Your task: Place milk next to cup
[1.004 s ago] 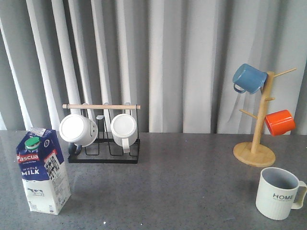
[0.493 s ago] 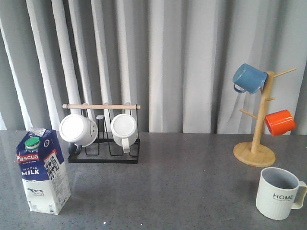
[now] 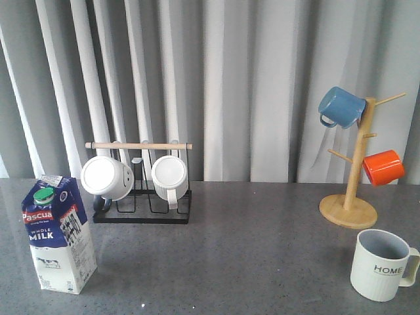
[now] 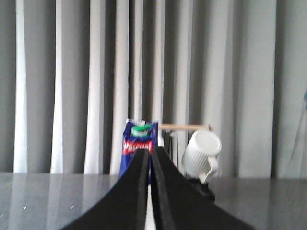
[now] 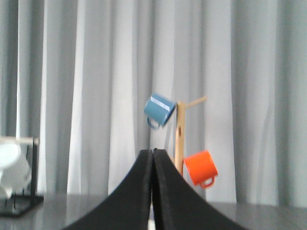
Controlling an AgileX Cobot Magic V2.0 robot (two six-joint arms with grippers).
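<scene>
The bench (image 3: pixel 249 249) looks like speckled grey stone, faintly glossy. The milk (image 3: pixel 58 234) is printed paperboard with a plastic cap. The cup (image 3: pixel 382 264) is smooth glazed ceramic. The mug tree (image 3: pixel 354 180) is pale smooth wood; the rack (image 3: pixel 141 209) is black wire under a wooden rod.

- Nothing visible has changed across the front views: the milk (image 3: pixel 59 234) stands in the same spot, well apart from the cup (image 3: pixel 384 264).
</scene>
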